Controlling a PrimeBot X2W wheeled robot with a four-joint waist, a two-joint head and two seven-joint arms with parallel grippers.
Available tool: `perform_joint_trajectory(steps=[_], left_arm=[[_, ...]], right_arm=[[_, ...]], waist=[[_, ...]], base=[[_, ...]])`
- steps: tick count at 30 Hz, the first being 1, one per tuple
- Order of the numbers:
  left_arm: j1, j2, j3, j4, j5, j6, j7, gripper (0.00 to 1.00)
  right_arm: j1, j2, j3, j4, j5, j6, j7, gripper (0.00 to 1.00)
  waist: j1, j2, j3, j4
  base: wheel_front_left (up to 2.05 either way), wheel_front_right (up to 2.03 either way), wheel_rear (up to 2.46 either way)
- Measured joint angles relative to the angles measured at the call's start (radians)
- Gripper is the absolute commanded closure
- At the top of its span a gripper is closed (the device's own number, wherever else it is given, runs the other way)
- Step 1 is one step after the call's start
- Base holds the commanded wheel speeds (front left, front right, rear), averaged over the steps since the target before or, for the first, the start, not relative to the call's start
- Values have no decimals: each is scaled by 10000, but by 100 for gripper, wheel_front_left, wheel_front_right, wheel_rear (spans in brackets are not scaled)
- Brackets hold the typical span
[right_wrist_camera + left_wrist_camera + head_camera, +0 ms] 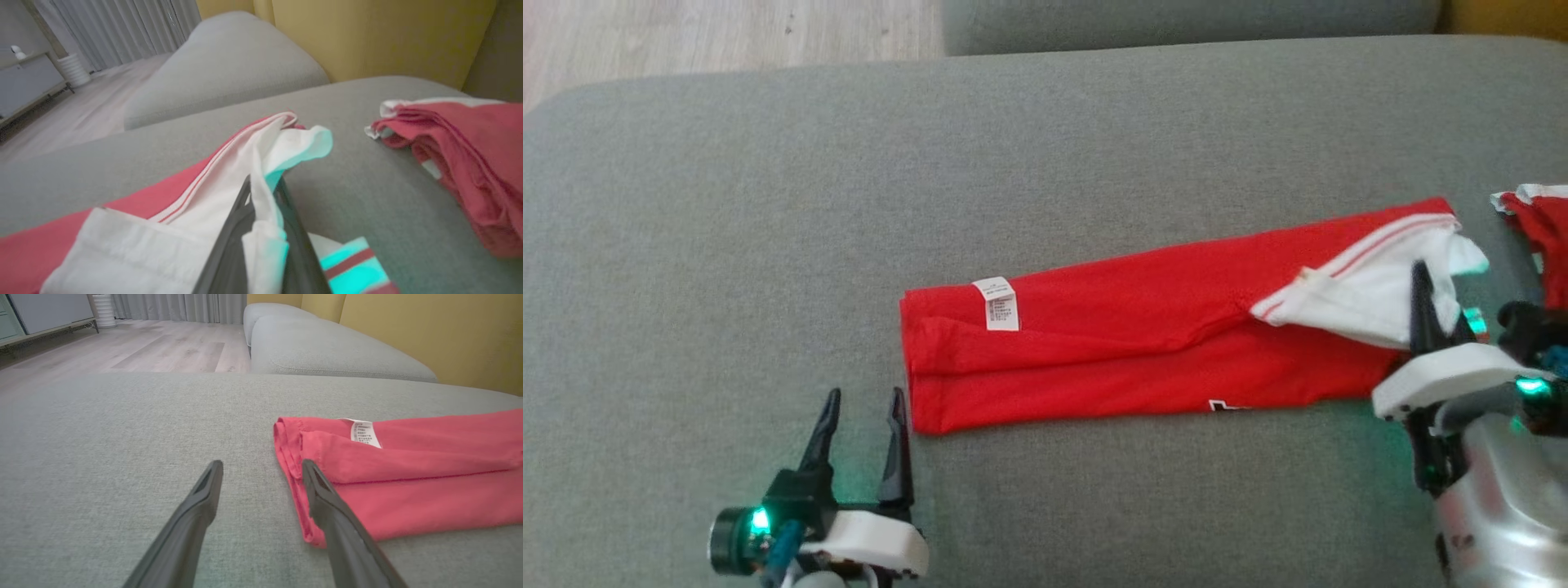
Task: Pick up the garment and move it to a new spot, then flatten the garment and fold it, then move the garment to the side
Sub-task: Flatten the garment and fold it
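The red garment (1143, 331) lies folded into a long strip across the grey cushion (1013, 147), its white tag (996, 304) near the left end and its white sleeve (1372, 294) at the right end. My left gripper (862, 404) stands open just left of the strip's left end; in the left wrist view its right finger (322, 494) lies over the garment's (408, 477) edge. My right gripper (1421, 278) is shut on the white sleeve (261, 228), with the cloth pinched between its fingers (229, 241).
A second red and white folded cloth (1539, 233) lies at the cushion's right edge, close to my right arm. Another grey cushion (1176, 20) sits beyond, with wood floor (686, 33) at the far left and a yellow backrest (408, 326).
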Motion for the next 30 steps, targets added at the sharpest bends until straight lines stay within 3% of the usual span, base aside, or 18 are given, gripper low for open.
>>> perform_joint_trajectory(steps=[6,11,19,26,27,28,30], left_arm=[[1,-8,-462,82,-100,-6,0,0],[0,-8,-832,144,-100,-13,0,0],[132,-8,-1131,232,-92,-88,0,0],[430,-6,-1264,305,-82,-104,0,0],[429,-6,-1285,303,-82,-102,0,0],[430,-6,-1304,303,-82,-102,0,0],[430,-6,-1319,303,-82,-100,0,0]], right_arm=[[698,564,1561,-2196,426,0,-4,100],[1058,708,3392,-3064,1315,0,6,100],[1040,821,5003,-3170,2040,0,384,100],[518,878,5545,-2380,2071,0,466,100],[421,894,5544,-2238,2073,0,453,55],[356,894,5549,-2151,2130,0,439,0],[306,901,5551,-2104,2259,0,359,0]], waist=[[0,0,-130,170],[0,0,-183,767],[0,0,-302,2236],[0,0,-343,3551],[0,0,-336,3691],[0,0,-328,3810],[0,0,-317,3898]], base=[[0,0,0],[0,0,0],[0,0,0],[0,0,0],[0,0,0],[0,0,0],[0,0,0]])
